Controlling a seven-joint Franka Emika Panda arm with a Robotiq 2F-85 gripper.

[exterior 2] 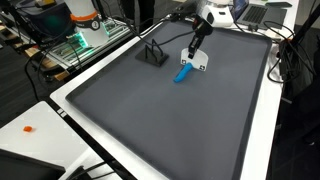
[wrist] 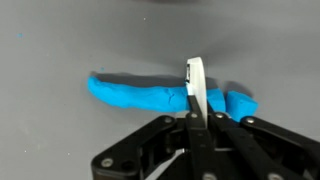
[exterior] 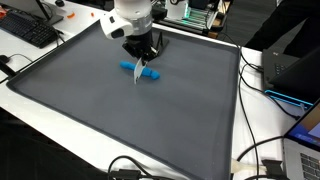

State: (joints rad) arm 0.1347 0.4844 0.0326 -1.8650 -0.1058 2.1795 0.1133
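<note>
End effector [wrist: 190,120] clamped on thin white tool [wrist: 196,85], edge over blue strip [wrist: 140,95] on grey mat [exterior: 100,110].

This looks like a robotics lab or research office. A robot arm [exterior: 130,18] stands at the upper middle of the frame over a white tabletop [exterior: 60,135] covered by a large grey mat [exterior: 110,110]. A keyboard [exterior: 30,32] lies in the upper left, loose cables [exterior: 252,150] trail along the right edge, and a laptop [exterior: 305,152] sits at the lower right. In an exterior view, open electronics [exterior 2: 85,42] glow green in the upper left.
</note>
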